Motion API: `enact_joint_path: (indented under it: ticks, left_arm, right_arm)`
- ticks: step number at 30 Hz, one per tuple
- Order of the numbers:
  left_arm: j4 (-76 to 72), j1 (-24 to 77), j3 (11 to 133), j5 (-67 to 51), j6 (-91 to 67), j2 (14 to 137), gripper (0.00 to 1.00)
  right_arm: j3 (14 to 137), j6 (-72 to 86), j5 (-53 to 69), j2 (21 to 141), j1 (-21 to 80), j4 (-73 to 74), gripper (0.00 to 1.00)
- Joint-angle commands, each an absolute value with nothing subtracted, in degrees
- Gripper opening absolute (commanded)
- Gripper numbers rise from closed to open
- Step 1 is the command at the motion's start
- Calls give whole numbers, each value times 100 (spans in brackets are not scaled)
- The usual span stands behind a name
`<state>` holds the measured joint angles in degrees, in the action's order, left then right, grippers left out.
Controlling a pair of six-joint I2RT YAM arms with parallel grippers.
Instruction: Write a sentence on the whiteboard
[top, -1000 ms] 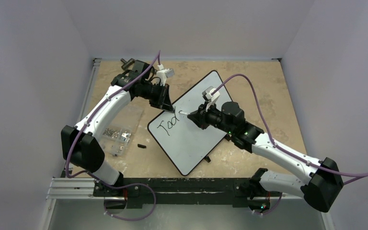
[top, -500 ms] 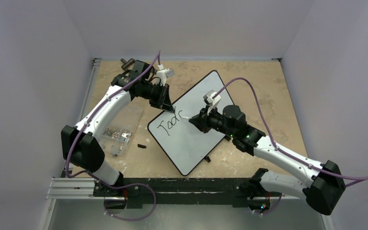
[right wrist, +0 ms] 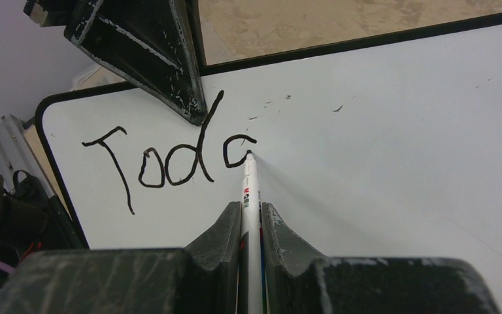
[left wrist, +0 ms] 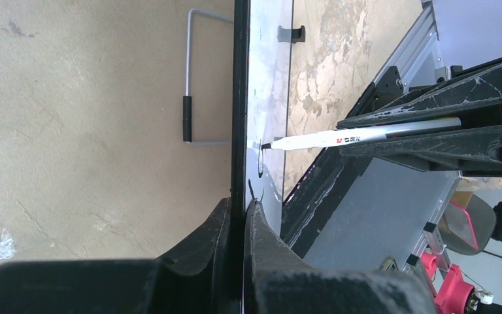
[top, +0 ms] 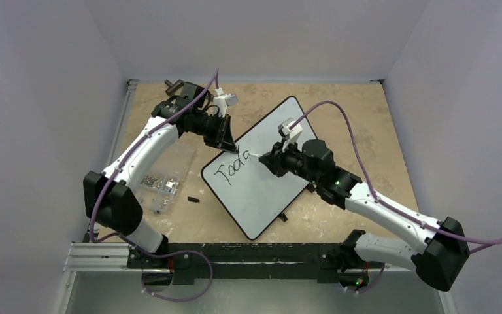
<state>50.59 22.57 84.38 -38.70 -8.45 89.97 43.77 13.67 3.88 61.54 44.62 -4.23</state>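
The whiteboard [top: 265,196] lies tilted on the table, its top left rim [left wrist: 240,98] pinched by my left gripper [top: 226,141], which is shut on it [left wrist: 240,208]. My right gripper [top: 267,159] is shut on a white marker [right wrist: 250,190]. The marker's black tip touches the board at the end of the writing. The sentence [right wrist: 170,163] reads "Tod" plus an open, c-shaped curve in black strokes [top: 231,169]. From the left wrist view the marker [left wrist: 359,136] reaches in from the right to the board face [left wrist: 271,78].
A clear plastic box of screws [top: 159,184] sits left of the board, with a small black cap [top: 193,198] beside it. A wire stand [left wrist: 193,78] shows behind the board. The aluminium rail [top: 104,252] runs along the near edge.
The right gripper dipped toward the near right with the marker and came back up, lengthening the fourth letter's curve. The left gripper and board stayed put.
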Motion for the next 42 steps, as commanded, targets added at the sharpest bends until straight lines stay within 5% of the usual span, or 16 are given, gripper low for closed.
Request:
enact_joint_path:
  ticks: [1, 42]
  left_arm:
    - [4898, 2232, 8481, -3252, -716, 8820, 0]
    - [4892, 2232, 8477, -3255, -715, 8761, 0]
  right_arm:
    - [4689, 1332, 140, 6294, 4456, -393, 0]
    - [4376, 1350, 81, 6023, 4456, -186, 0]
